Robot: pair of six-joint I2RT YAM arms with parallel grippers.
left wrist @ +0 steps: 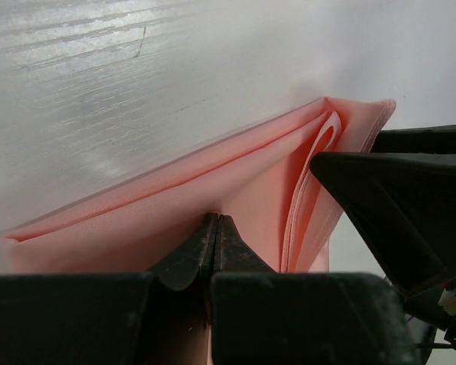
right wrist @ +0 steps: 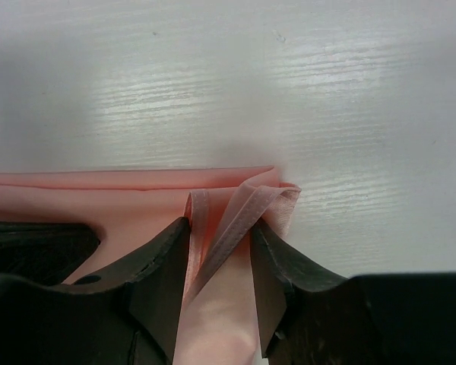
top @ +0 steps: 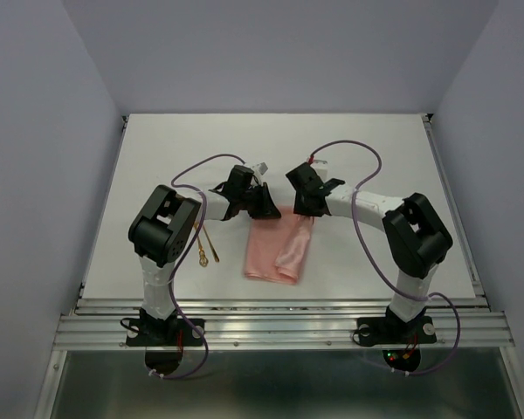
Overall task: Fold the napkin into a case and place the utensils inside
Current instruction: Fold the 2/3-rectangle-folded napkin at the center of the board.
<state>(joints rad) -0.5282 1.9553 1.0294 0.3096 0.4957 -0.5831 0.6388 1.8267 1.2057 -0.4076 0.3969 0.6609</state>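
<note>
1. The utensils (top: 208, 251), 2 slim gold pieces, lie close together on the white table (top: 375, 157). They are left of the cloth and apart from it, close by the left arm's elbow.
2. The napkin (top: 275, 249) lies folded in layers at the middle of the table, between the 2 arms. It forms a salmon-pink strip running away from the bases, with nothing tucked into it.
3. Near the middle of the strip's far edge the left gripper (left wrist: 213, 226) has its jaws pressed together, their tips resting on the napkin.
4. At the far right corner the right gripper (right wrist: 219, 232) has its jaws partly spread, 1 finger on either side of a raised hemmed fold. The cloth between them sits loose, not squeezed flat.
5. The 2 grippers are just beside each other along that far edge.
</note>
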